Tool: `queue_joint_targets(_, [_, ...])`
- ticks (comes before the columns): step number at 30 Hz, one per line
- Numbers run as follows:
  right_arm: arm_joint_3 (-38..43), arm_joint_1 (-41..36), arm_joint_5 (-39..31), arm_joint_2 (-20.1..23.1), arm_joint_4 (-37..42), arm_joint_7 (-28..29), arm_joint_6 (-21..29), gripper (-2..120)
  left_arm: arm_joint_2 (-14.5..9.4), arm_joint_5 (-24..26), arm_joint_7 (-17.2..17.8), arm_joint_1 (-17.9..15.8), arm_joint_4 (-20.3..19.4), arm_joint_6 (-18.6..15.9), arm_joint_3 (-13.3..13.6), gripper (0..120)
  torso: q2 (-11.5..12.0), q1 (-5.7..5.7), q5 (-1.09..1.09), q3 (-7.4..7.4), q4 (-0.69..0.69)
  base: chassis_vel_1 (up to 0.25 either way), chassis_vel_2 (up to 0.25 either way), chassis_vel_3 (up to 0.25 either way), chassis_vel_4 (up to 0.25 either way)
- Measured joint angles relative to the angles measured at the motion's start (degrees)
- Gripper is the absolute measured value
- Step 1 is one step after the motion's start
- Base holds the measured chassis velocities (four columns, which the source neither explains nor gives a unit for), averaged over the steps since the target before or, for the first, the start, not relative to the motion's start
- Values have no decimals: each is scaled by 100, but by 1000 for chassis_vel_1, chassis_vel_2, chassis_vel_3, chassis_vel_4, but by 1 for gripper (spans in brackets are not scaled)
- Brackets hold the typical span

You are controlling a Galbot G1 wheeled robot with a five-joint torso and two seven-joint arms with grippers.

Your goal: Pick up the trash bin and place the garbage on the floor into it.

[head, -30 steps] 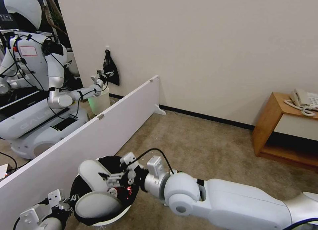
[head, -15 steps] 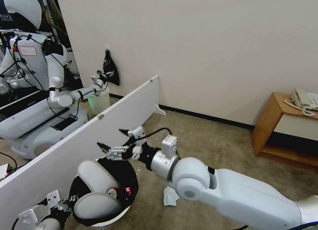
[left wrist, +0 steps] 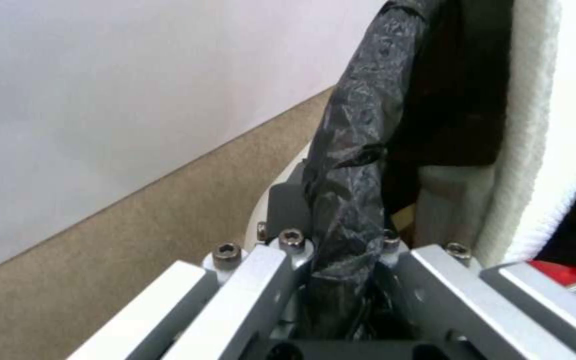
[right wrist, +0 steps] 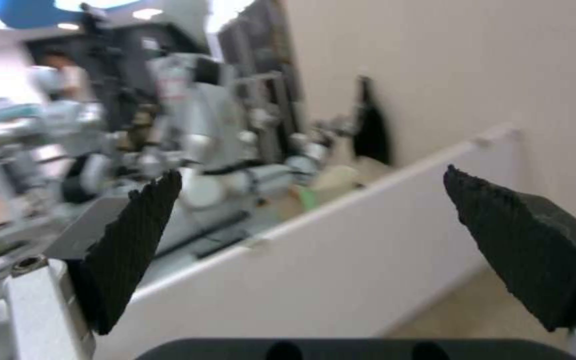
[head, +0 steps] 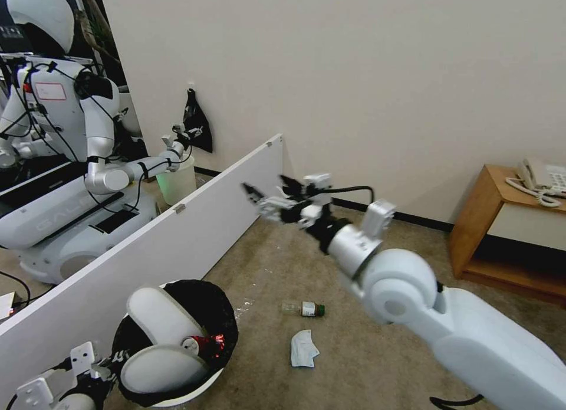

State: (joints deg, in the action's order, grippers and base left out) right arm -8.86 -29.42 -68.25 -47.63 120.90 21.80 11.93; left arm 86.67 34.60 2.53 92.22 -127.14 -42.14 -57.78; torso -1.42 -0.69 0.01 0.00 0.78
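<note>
The trash bin [head: 219,363], white with a black bag [left wrist: 351,165] over its rim, stands at the lower left by the partition. Two white slippers [head: 158,317] and a crushed red can [head: 210,343] lie inside it. My left gripper [head: 119,358] is shut on the bin's bagged rim, with the rim pinched between its metal jaws [left wrist: 341,280]. My right gripper [head: 266,184] is raised well above the carpet to the right of the bin, open and holding nothing [right wrist: 311,182]. A clear bottle [head: 303,308] and a white mask [head: 303,348] lie on the floor [head: 365,262].
A long white partition board [head: 194,227] runs along the left. Behind it are another robot [head: 65,138] and a pale greenish bin [head: 175,184]. A black bag [head: 197,124] hangs on the wall. A wooden side table [head: 480,218] with a phone [head: 539,177] stands at the right.
My right gripper has lifted out of the bin and swung up and to the right, open. The bottle and mask have come into view behind it. The left gripper still holds the rim.
</note>
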Motion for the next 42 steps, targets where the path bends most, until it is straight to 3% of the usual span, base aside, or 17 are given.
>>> queue_joint_targets(10, [770,-1154,-559,430,160,1063,916,100,-65,118,11,28,25,0,-107,2,0,0,-1,0,2,0,0,0,0])
queue_joint_targets(19, [276,-1972,-964,444,-99,1615,1517,100,-33,103,14,20,62,0,-83,2,0,0,0,0,1,0,0,0,0])
queue_joint_targets(30, [-279,-2109,-1006,149,-640,1995,1886,100,-3,66,9,23,75,0,-56,2,0,0,-1,0,1,0,0,0,0])
queue_joint_targets(42, [-761,-1697,-848,-274,-1723,1810,1963,100,61,-26,-18,-16,158,0,15,2,0,0,-1,0,1,0,0,0,0])
